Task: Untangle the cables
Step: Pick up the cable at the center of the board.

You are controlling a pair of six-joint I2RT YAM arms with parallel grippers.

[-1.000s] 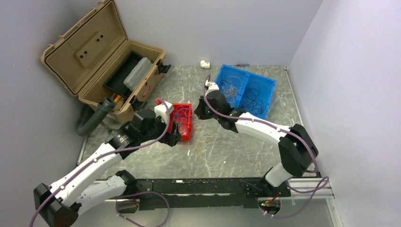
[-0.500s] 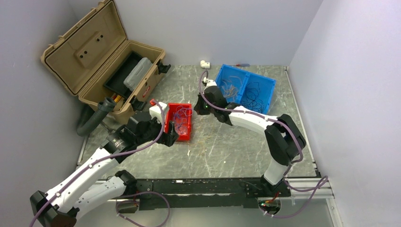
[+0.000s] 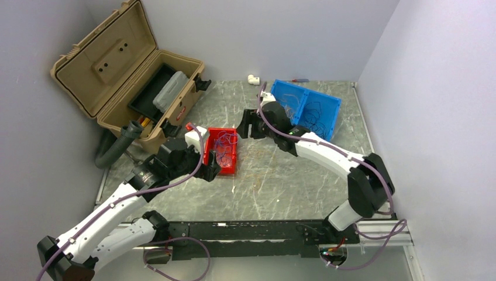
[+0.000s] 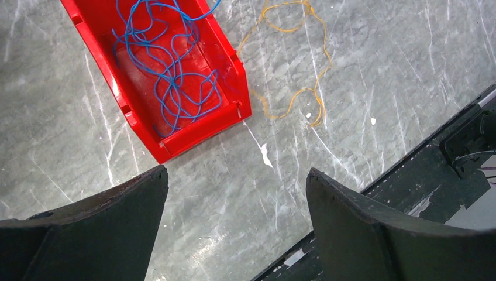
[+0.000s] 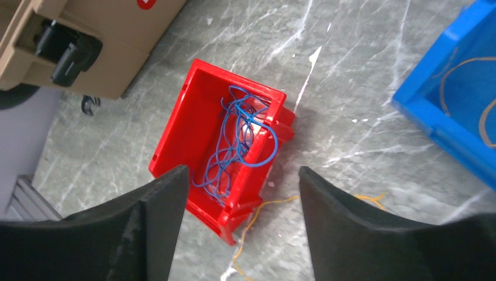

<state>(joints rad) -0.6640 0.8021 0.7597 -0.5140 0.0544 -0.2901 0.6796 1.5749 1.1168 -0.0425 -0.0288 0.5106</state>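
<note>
In the left wrist view, the left end effector (image 4: 234, 170) hangs spread and empty over the counter (image 4: 380, 70). Just beyond it, upper left of the frame, a red bin (image 4: 199, 132) holds the blue wires (image 4: 169, 76). A yellow-orange wire (image 4: 319, 117) lies loose beside it. In the overhead view, the right end effector (image 3: 244, 124) is to the right of the red bin's far end, also spread and empty. Farther back, black wires (image 3: 316, 120) sit in the blue bin (image 3: 338, 105). Sorting looks mostly done. The loose strand seems next, which calls for a low, precise pinch against the flat counter.
</note>
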